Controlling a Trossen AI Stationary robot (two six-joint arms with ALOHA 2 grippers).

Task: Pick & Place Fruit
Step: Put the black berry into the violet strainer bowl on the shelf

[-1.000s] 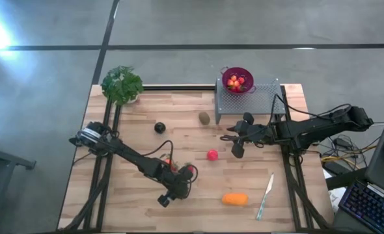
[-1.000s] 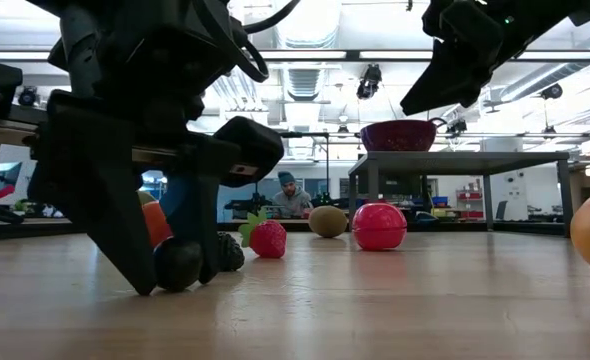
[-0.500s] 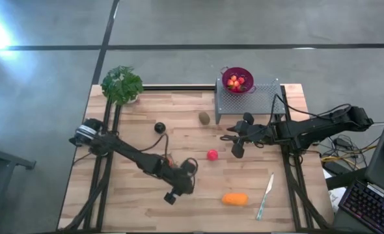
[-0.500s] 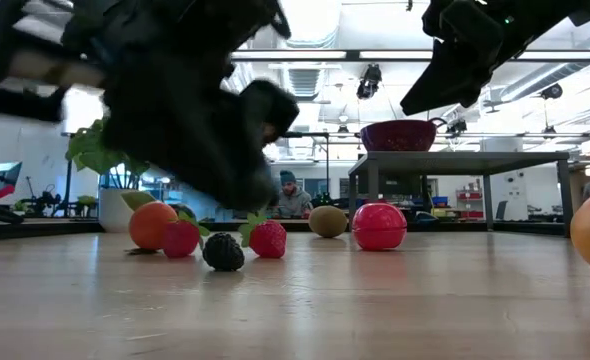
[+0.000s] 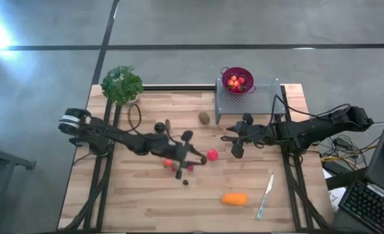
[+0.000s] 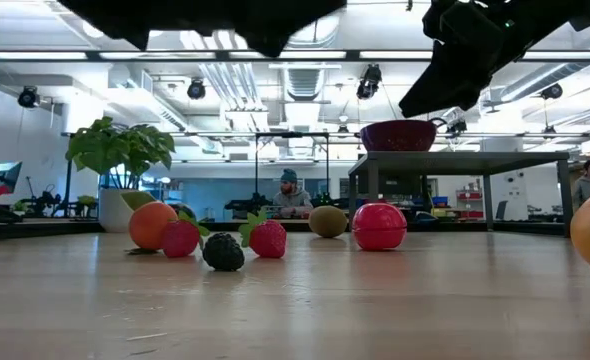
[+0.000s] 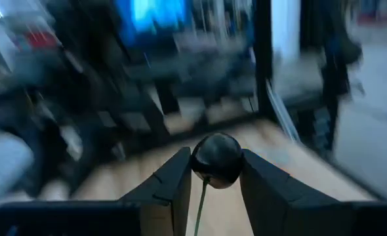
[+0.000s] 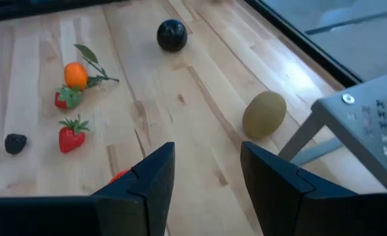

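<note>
High view: your left gripper sits mid-worktop; pink-red ball at its 3 o'clock, orange piece at 5. The bowl already holds some fruit, most still loose.

Low view: strawberries, kiwi on pale wooden worktop; lab room, person seated behind.

Left wrist: your fingers clamp a dark cherry.

Right wrist: right gripper fingers apart, empty; plum beyond.

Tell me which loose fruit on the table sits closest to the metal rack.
The brown kiwi. It lies just beside the rack's leg, while the dark plum, the pink-red ball and the strawberries lie farther out on the boards.
</note>
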